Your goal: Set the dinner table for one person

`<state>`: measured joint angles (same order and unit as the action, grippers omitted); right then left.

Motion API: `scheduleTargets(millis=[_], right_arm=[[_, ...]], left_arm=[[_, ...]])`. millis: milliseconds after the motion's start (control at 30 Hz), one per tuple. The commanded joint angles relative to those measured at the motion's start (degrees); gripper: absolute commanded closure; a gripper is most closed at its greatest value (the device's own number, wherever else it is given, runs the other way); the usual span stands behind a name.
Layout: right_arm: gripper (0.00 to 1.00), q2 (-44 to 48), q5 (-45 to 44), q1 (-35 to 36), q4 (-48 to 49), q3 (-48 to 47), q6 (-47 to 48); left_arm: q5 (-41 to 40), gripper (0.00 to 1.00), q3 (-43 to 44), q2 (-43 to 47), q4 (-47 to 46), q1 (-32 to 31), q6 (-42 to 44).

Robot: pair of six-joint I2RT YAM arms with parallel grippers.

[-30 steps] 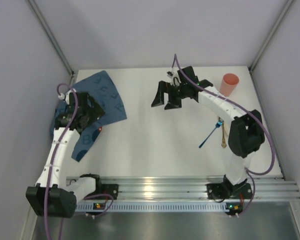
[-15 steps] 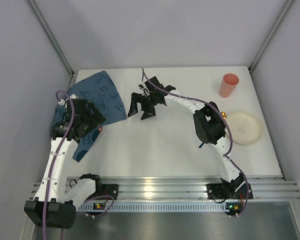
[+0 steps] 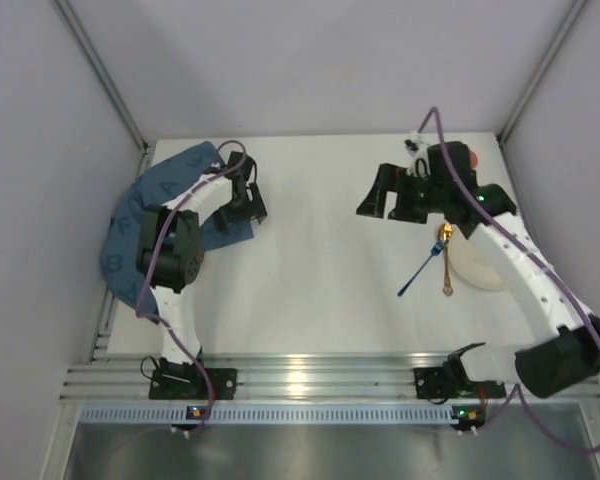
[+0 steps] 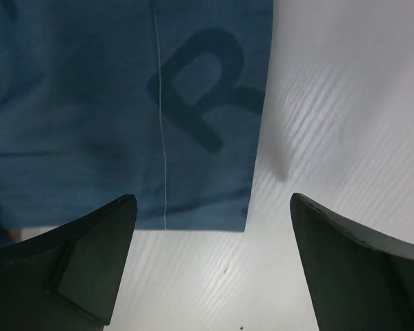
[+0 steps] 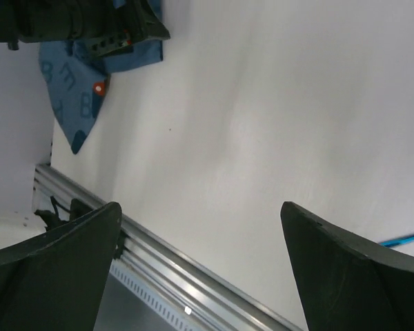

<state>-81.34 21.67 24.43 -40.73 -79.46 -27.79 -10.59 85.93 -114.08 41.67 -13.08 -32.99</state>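
The white dinner table (image 3: 310, 300) carries a dark blue lettered placemat (image 3: 140, 215) at the far left. My left gripper (image 3: 244, 207) is open and empty, over the placemat's near right corner. In the left wrist view the placemat (image 4: 124, 103) with a letter R ends between the open fingers of the left gripper (image 4: 212, 200). My right gripper (image 3: 386, 207) is open and empty, above bare table at the right centre. A blue-handled utensil (image 3: 418, 276) and a gold one (image 3: 446, 262) lie beside a pale plate (image 3: 477, 270), half hidden by my right arm.
A pink cup (image 3: 474, 157) stands at the far right corner, mostly behind my right wrist. The silver rail (image 3: 310, 375) runs along the near edge and shows in the right wrist view (image 5: 159, 255), as do the placemat (image 5: 72, 93) and the blue handle (image 5: 404, 239).
My right gripper has swung back from beside the placemat to the right side. My left gripper has moved from the placemat's middle to its right corner.
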Motion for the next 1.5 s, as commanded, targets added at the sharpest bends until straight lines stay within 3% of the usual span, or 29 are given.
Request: scheduleTargets(millis=[0,133,233,267,300,400,533,733,833,1033,1067,1100,1133,1167,1300,1467], right_arm=[[0.0,13.27,-5.05,-3.5,-8.47,4.31,3.0],[0.0,21.74,-9.44,-5.7,-14.27,8.61,3.27],[0.0,24.91,-10.94,-6.14,-15.69,10.81,1.78],[0.0,25.18,-11.21,-6.14,-15.78,11.08,1.43],[0.0,25.53,-11.39,-6.23,-15.78,11.26,1.08],[0.0,24.48,-12.18,-6.14,-15.35,10.47,0.55],[0.0,22.19,-12.88,-6.32,-14.82,8.54,1.77],[0.0,18.06,-14.11,-7.11,-14.29,6.95,5.11],[0.0,16.22,-14.2,-7.81,-14.11,6.16,6.43],[0.0,15.33,-13.76,-8.6,-13.5,6.16,8.45],[0.0,15.6,-13.76,-8.6,-13.41,6.77,8.37],[0.0,15.77,-13.67,-8.52,-12.98,7.21,8.11],[0.0,16.38,-13.5,-8.52,-12.71,7.65,7.93],[0.0,16.65,-13.24,-8.6,-12.19,8.52,7.58],[0.0,17.27,-12.79,-8.6,-11.92,9.41,7.58],[0.0,16.04,-11.39,-8.52,-10.95,8.27,7.14]], left_arm=[[-2.33,0.02,7.31,-5.33,1.65,0.42,1.7],[-0.93,0.1,8.55,-10.28,1.93,1.3,2.14],[-0.05,0.48,8.03,-12.13,1.4,1.3,2.32],[0.04,0.7,7.76,-12.56,1.57,1.3,2.23],[0.04,1.0,7.67,-12.39,1.83,1.3,1.97],[1.62,1.0,4.61,-10.9,0.09,1.3,2.05],[2.24,1.0,3.27,-7.22,0.17,-1.41,4.77],[3.99,1.0,14.07,-5.62,7.19,-18.27,6.46],[12.94,1.0,17.15,-7.55,6.93,-27.93,6.27],[14.28,1.0,24.19,-14.67,10.7,-37.79,6.19],[14.54,0.94,24.81,-14.85,11.93,-37.89,5.75],[13.85,0.8,24.99,-14.16,12.12,-37.9,4.62],[12.88,0.52,24.99,-13.45,12.55,-37.98,4.08],[12.44,0.02,24.9,-12.49,12.65,-37.9,3.9],[7.96,0.02,26.47,-6.78,15.71,-37.02,2.76],[6.8,0.02,24.47,7.8,17.31,-28.07,-1.54]])
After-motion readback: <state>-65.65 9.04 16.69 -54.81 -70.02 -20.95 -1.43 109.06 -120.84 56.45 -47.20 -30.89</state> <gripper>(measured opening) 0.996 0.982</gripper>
